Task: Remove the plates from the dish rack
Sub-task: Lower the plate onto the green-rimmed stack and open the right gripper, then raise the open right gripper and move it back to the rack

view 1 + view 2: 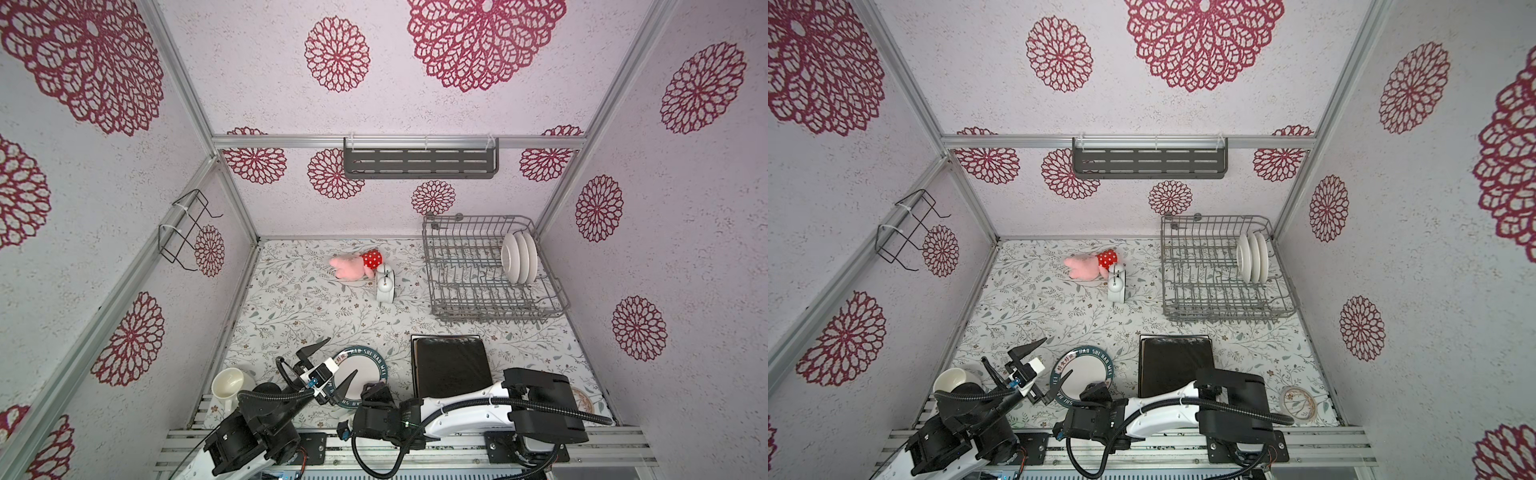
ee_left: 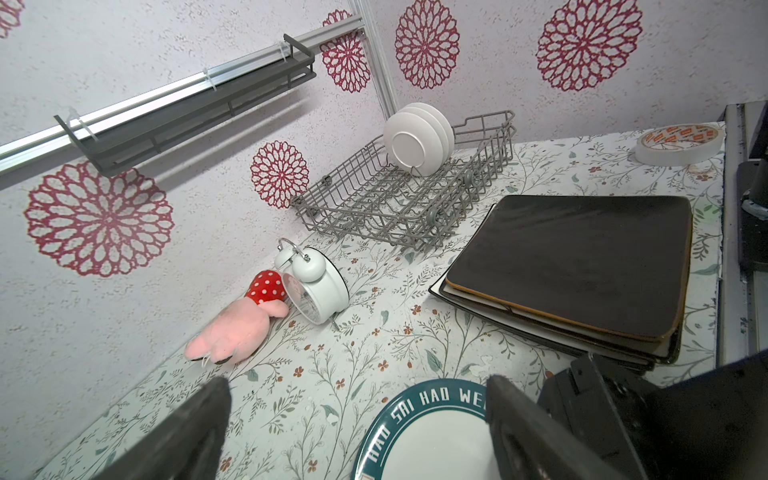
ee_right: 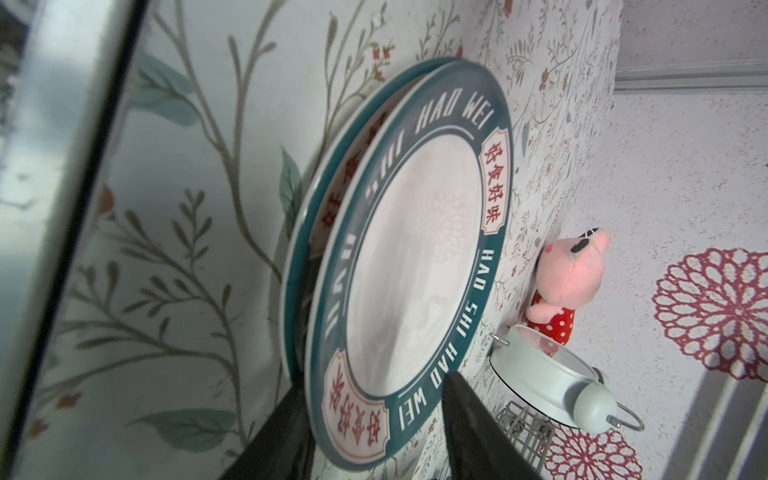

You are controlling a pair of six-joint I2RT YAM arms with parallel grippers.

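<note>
The grey wire dish rack stands at the back right. Three round white plates stand upright in it. A stack of dark square plates lies flat at the front. Left of the stack lie two stacked teal-rimmed round plates. My right gripper is open, its fingers either side of the top plate's near rim with a gap. My left gripper hangs wide open over the plates' left edge, holding nothing.
A white alarm clock and a pink plush toy lie mid-table. A white mug stands front left and a tape roll front right. A slotted grey shelf and a black wire holder hang on the walls.
</note>
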